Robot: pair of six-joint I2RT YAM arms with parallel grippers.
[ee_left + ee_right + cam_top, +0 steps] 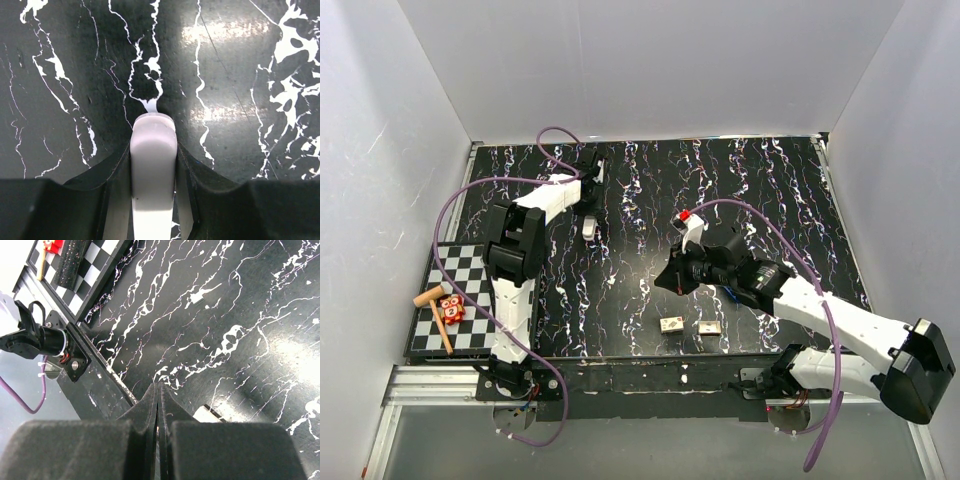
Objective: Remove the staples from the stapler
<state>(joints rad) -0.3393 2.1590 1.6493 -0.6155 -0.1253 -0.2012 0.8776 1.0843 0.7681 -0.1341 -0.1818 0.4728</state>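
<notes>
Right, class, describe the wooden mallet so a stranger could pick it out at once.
Look at the checkered board at the near-left corner of the black marbled table. The mallet lies on it beside a small red toy; it alone is plain pale wood, a blocky head on a thin handle.
</notes>
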